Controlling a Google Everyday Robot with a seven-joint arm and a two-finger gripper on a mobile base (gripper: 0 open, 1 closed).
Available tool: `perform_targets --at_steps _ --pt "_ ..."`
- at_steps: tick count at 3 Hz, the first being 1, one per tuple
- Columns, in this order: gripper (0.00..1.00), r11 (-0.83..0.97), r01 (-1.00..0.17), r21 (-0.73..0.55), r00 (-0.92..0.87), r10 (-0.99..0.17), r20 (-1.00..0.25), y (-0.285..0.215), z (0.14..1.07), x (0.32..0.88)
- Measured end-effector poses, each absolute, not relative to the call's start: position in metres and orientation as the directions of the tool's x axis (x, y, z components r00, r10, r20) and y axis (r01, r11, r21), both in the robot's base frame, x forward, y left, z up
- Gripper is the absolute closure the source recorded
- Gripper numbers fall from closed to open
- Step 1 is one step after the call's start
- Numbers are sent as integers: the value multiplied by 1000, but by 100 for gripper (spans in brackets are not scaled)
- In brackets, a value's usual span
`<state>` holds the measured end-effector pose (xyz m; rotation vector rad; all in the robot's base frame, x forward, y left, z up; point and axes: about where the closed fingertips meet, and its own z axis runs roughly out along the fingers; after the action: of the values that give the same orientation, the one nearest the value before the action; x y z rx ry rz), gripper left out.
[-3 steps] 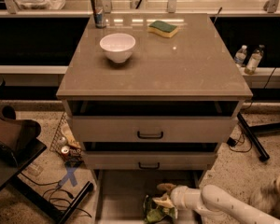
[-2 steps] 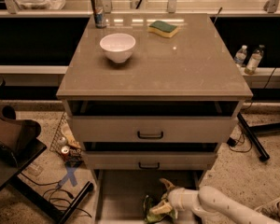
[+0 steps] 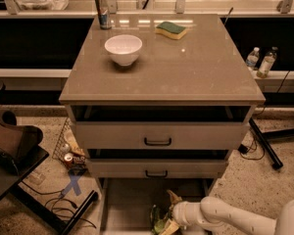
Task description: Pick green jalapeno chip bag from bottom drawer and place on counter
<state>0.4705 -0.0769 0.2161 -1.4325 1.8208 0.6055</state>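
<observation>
My gripper (image 3: 169,218) is low in the bottom drawer (image 3: 125,204), reaching in from the right on my white arm (image 3: 225,217); it sits right against the green jalapeno chip bag (image 3: 157,224); it is fully open and does not have hold of the bag; the bag lies crumpled on the drawer floor near the front, right of centre; the counter (image 3: 186,67) above carries a white bowl (image 3: 123,49), a sponge (image 3: 171,30) and a can (image 3: 103,11) at the back.

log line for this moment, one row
hand: down in bottom drawer, at chip bag | chip bag: in drawer, not on counter | counter: bowl, sponge, can
</observation>
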Motion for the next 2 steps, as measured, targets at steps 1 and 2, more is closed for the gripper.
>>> perform_targets --at_steps 1,2 --pt "0 245 -964 -103 -90 -665 -741 -70 201 463" --pt "0 242 -963 -115 -88 -690 -718 -61 184 465"
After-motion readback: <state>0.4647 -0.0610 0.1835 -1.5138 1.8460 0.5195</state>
